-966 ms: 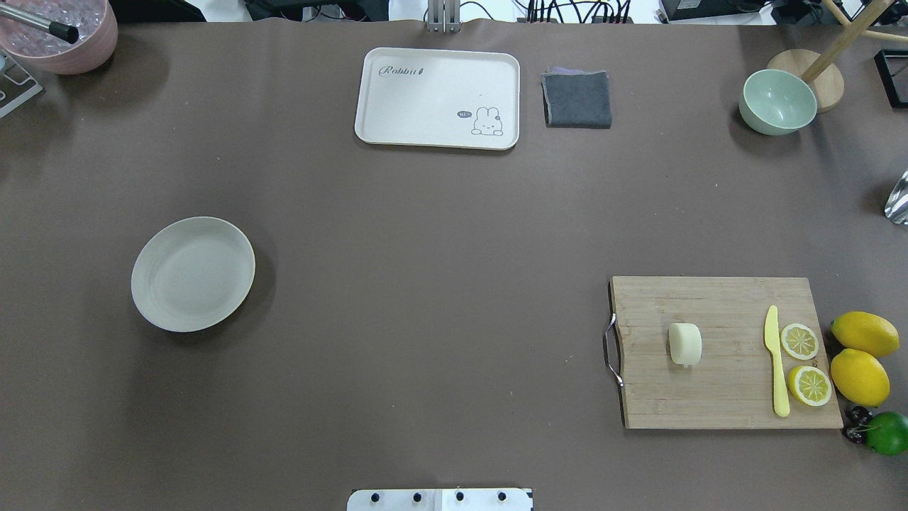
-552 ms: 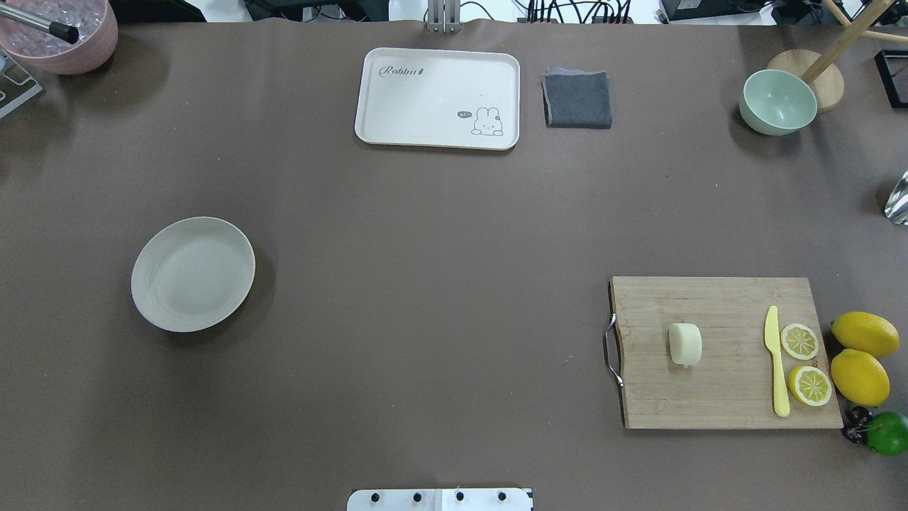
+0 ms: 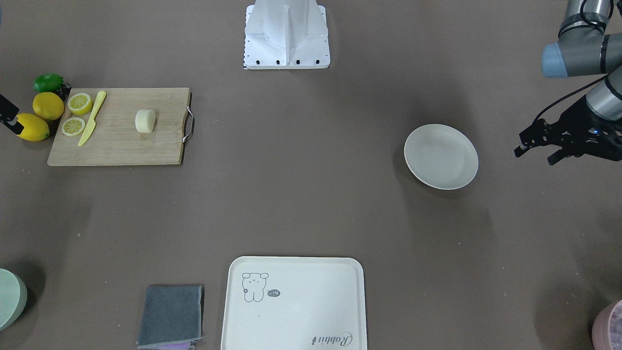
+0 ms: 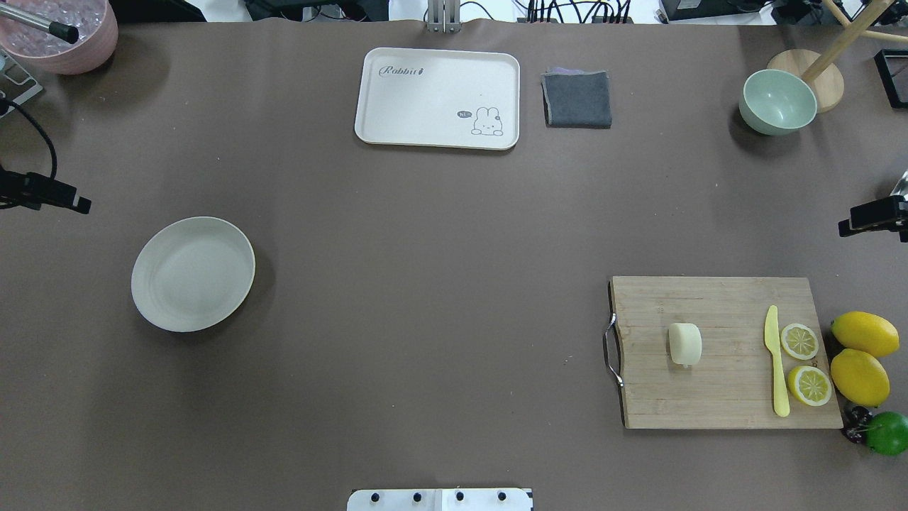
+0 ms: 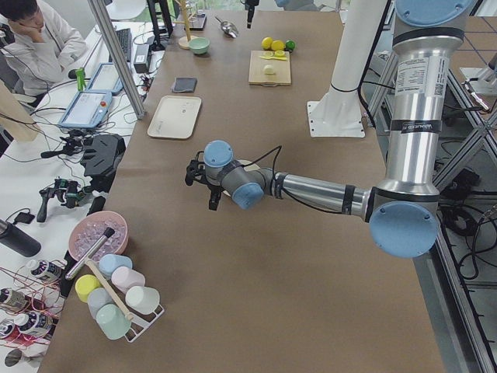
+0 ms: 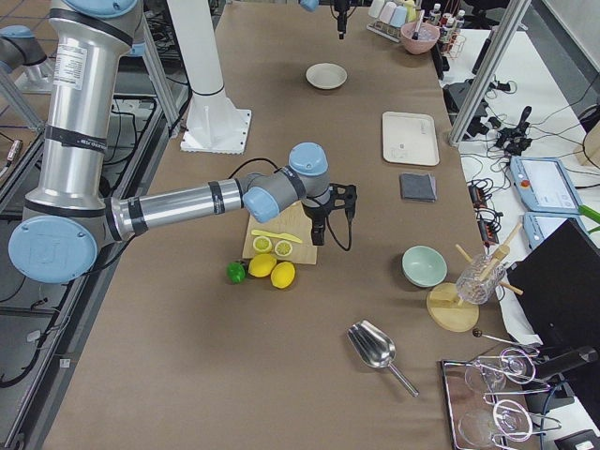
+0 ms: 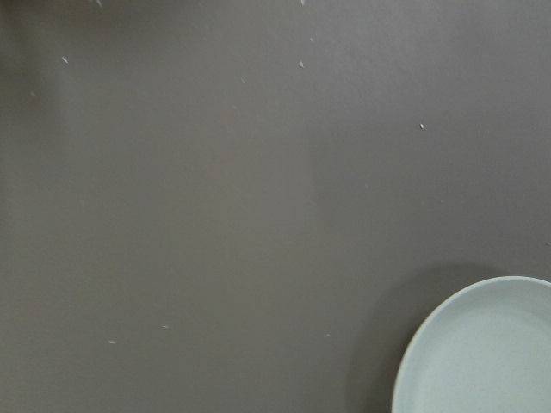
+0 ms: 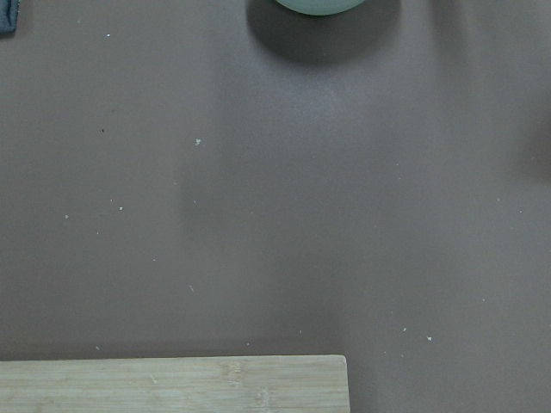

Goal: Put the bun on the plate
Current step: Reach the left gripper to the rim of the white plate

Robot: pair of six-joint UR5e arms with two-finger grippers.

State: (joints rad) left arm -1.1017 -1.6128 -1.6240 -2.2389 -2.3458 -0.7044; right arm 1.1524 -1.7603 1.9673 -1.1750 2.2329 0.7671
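Overhead view, L to R. The left gripper (image 3: pixel 534 154) hangs over bare table at the far L edge, fingers apart, nothing held. Its wrist cam sees only table & a bit of plate rim. The plate (image 4: pixel 192 274) sits near it on the L half, bun not on it, well apart from the other items. Centre back: cream tray (image 4: pixel 438 98) w/ a folded grey cloth (image 4: pixel 577 99) just beside it. R half: wooden board (image 4: pixel 723 397), metal handle facing centre. The bun (image 4: pixel 685 344) lies on the board nearer the handle end, flat end toward the handle. A yellow knife (image 4: pixel 777 362) & two lemon slices (image 4: pixel 799 341) lie at the board's other end. Two lemons (image 4: pixel 864 333) & a lime (image 4: pixel 888 433) sit on the table just past it. The right gripper (image 4: pixel 871 216) shows at the far R edge, over table btwn board & green bowl (image 4: pixel 777 101). Only part of it is visible, but its fingers are apart.
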